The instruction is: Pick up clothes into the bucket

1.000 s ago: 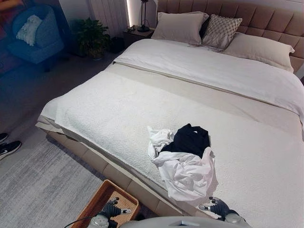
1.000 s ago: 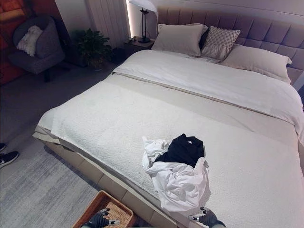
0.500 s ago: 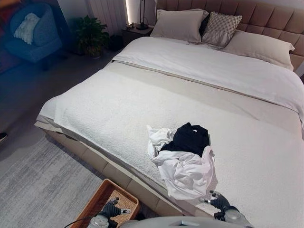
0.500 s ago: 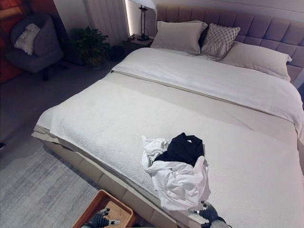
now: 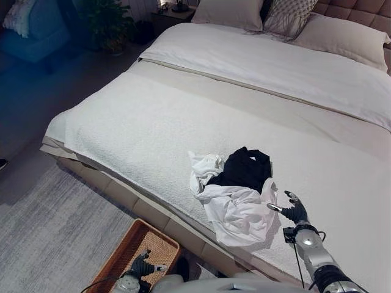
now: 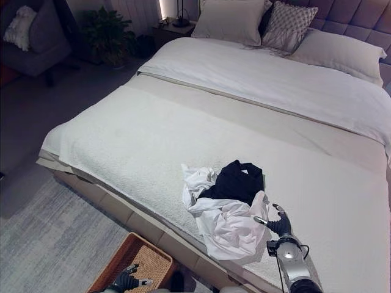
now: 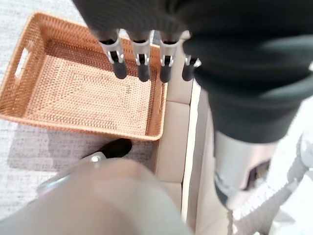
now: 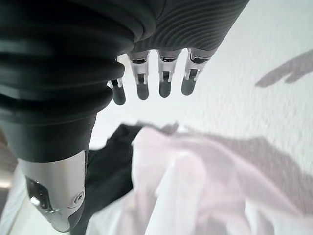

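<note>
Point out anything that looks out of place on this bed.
A crumpled heap of clothes, a white garment with a black one on it, lies near the made bed's near edge. The basket on the floor below holds nothing. The right hand hovers open beside the heap.

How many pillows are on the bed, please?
4: a plain pillow on the left, a patterned pillow in the middle, a dark pillow partly hidden behind it, a long pillow on the right. More may hide behind.

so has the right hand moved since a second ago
Yes. The right hand has come up from the bed's near edge and now hovers open beside the white shirt, level with the pile's right side.
</note>
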